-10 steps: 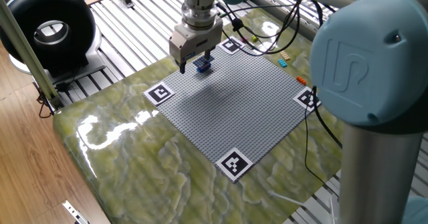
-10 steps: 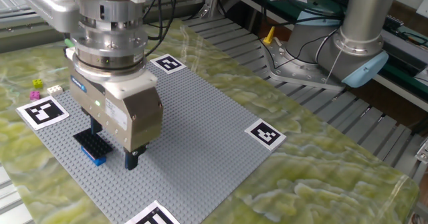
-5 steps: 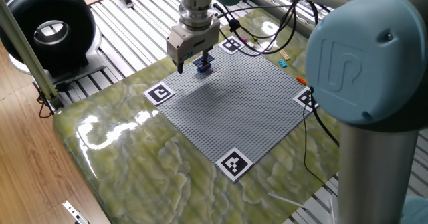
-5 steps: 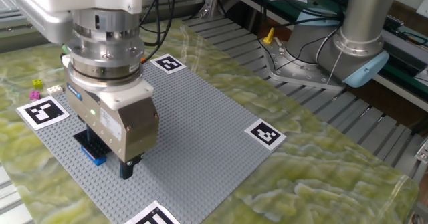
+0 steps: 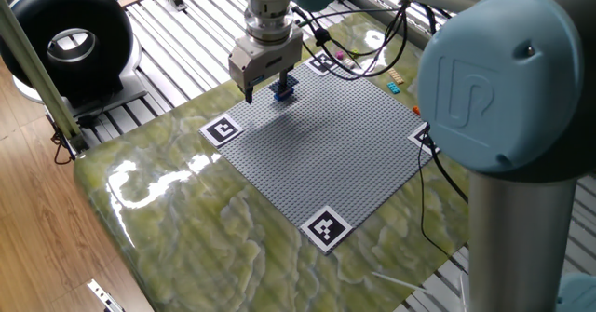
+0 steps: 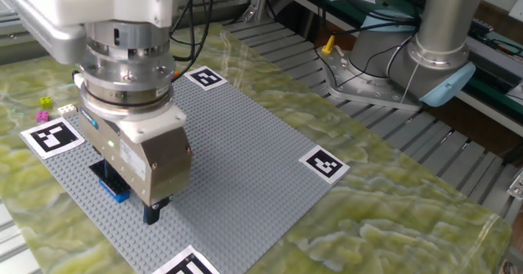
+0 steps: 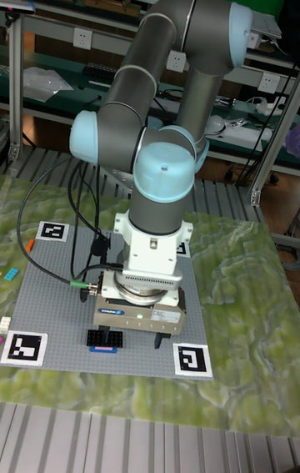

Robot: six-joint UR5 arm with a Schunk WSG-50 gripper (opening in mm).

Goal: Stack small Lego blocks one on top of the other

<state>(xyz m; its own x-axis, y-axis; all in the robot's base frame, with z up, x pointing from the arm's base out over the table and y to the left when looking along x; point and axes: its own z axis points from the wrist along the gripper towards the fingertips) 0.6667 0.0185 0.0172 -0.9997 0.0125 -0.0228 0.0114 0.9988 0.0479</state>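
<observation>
A small stack of Lego blocks (image 6: 110, 184), a dark brick on top of a blue one, sits on the grey baseplate (image 6: 245, 155) near its left corner. It also shows as the blue stack (image 5: 283, 90) and the dark stack (image 7: 104, 338). My gripper (image 6: 131, 196) hangs low over the plate, open, with one fingertip (image 6: 153, 215) hovering beside the stack. The other finger is close to the stack. My gripper (image 5: 267, 88) (image 7: 132, 338) holds nothing.
Loose small bricks lie off the plate: pink (image 6: 44, 102) and cream (image 6: 65, 109), cyan (image 5: 393, 87) and orange (image 5: 418, 112). Marker tags (image 6: 53, 135) (image 5: 325, 227) mark the plate corners. The arm's cable (image 7: 50, 273) trails over the plate's left side.
The gripper has moved a little over the plate toward the marker-tag corner. The stack has stayed in place.
</observation>
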